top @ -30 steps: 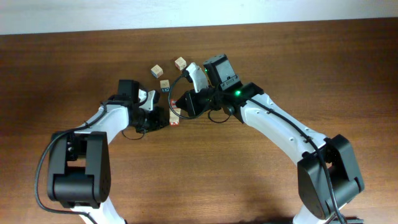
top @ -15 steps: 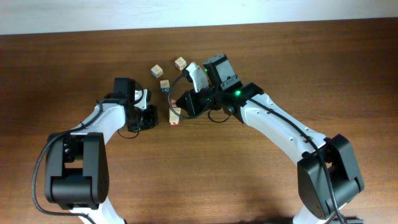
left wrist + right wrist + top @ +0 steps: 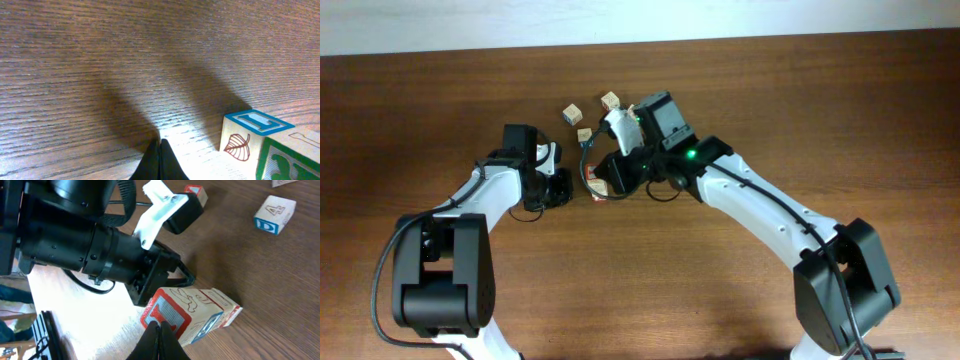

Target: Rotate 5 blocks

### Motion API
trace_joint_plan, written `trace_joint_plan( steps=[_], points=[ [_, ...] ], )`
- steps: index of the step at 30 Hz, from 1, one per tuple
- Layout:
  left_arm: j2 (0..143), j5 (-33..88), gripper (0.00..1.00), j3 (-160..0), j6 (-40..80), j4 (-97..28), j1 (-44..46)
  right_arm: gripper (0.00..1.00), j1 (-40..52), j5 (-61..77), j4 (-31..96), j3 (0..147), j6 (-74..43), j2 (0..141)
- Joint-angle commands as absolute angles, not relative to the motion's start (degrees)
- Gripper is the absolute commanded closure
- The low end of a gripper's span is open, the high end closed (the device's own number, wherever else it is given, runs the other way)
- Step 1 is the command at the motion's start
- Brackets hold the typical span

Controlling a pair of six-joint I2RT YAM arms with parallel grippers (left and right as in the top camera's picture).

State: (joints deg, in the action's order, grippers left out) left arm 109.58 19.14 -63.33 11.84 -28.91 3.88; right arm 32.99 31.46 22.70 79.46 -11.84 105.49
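My left fingers (image 3: 160, 159): clenched, empty, tips down near the bench (image 3: 100, 60).
My right fingers (image 3: 159, 341): clenched, tips against a red-faced block (image 3: 167, 314).
Task block: green-faced block (image 3: 285, 162), just right of my left fingers, touching a leaf-marked block (image 3: 240, 142).
Beyond my right fingers: blue-lettered block (image 3: 274, 214), well apart.

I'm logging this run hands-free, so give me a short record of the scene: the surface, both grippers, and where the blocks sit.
surface: wooden table
left gripper: shut, empty, tips low over the table, apart from the blocks
right gripper: shut, tips at the edge of the red-framed block; contact unclear
pair: red-framed block stacked on top of another block
loose: back-left block, back-right block, nearer block, each apart from the others
block count: five in view
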Motion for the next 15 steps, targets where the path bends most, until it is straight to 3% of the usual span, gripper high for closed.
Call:
trace_joint_plan(
  steps=[1, 15],
  points=[
    [109.9, 15.2, 1.0, -62.9, 12.2, -29.4, 3.5, 0.96, 33.3, 24.8, 24.7, 78.1, -10.8, 109.1],
    [109.9, 15.2, 1.0, -62.9, 12.2, -29.5, 3.5, 0.96, 33.3, 22.0, 23.5, 78.8, -10.7, 109.1]
  ],
)
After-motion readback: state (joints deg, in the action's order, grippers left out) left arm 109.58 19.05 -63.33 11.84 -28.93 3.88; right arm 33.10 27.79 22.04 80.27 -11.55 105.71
